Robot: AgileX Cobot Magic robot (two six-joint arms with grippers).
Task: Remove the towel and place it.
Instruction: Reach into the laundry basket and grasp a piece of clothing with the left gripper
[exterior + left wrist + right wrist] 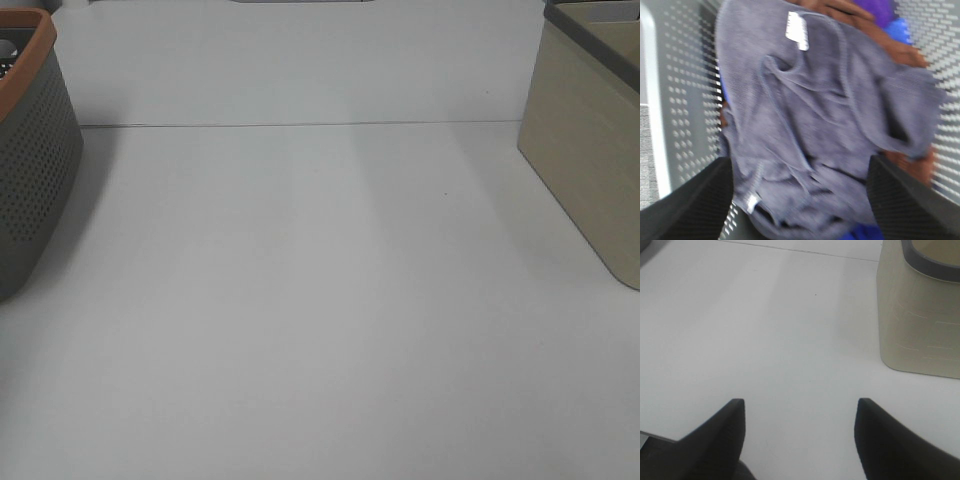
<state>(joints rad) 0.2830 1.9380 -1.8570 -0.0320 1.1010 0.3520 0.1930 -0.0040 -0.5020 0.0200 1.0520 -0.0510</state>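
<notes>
The towel (810,115) is a dark grey terry cloth, crumpled, with a white tag (796,30) at one corner. It lies on other cloths inside the perforated grey basket (685,100). My left gripper (800,165) hangs open just over it, its black fingers (695,200) standing wide apart on either side of the cloth. The left wrist view is blurred. My right gripper (800,402) is open over bare white table with nothing between its fingers. Neither gripper shows in the exterior high view, and the towel is hidden there.
The grey perforated basket (35,170) with an orange rim stands at the table's left edge. A beige basket (590,150) with a grey rim stands at the right, also seen from the right wrist (920,315). Purple, blue and brown cloths (885,20) lie under the towel.
</notes>
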